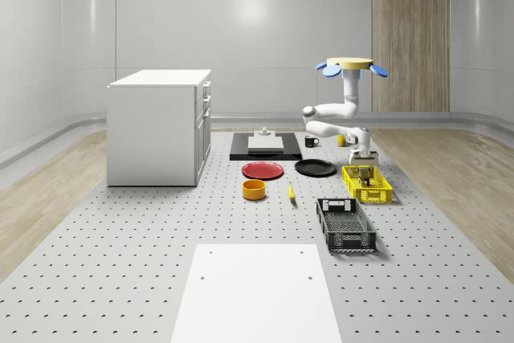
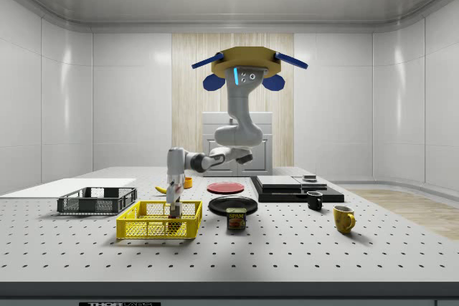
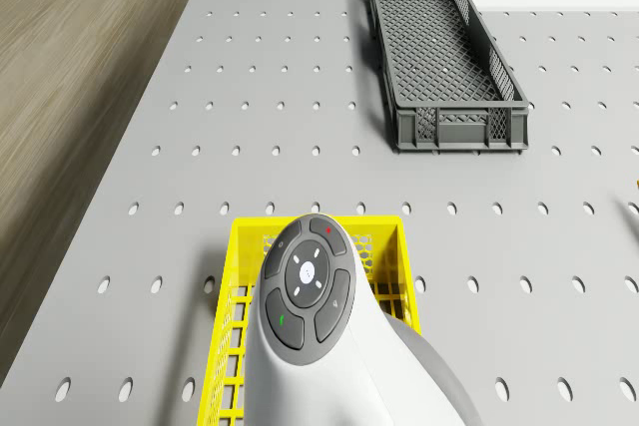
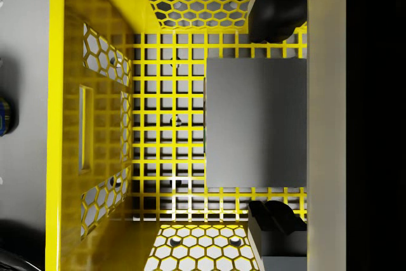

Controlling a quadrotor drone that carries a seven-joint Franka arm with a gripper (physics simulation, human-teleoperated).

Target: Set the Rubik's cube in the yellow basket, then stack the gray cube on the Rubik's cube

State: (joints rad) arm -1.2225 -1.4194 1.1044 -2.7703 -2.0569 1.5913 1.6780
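Note:
The yellow basket [image 1: 377, 196] [image 2: 143, 228] stands on the table at the whole-scene view's right. My gripper [image 1: 364, 171] [image 2: 173, 209] reaches straight down into it. In the wrist view the gray cube [image 4: 257, 122] sits inside the basket [image 4: 63, 125], raised above the mesh floor. What lies under it is hidden. The gripper [image 4: 273, 122] is open, one finger [image 4: 276, 220] on each side of the cube, with yellow mesh showing in the gaps. The drone [image 1: 351, 64] [image 2: 247, 66] hovers high above the table, just behind the basket. The arm's wrist [image 3: 305, 286] covers the basket [image 3: 235, 236].
A gray crate [image 1: 345, 224] [image 3: 444, 57] lies in front of the basket. A black plate [image 1: 315, 168], red plate [image 1: 263, 170], orange bowl [image 1: 254, 189] and banana [image 1: 291, 192] sit left of it. A can [image 2: 237, 218] and two mugs [image 2: 343, 218] stand nearby. A white cabinet [image 1: 157, 126] is far left.

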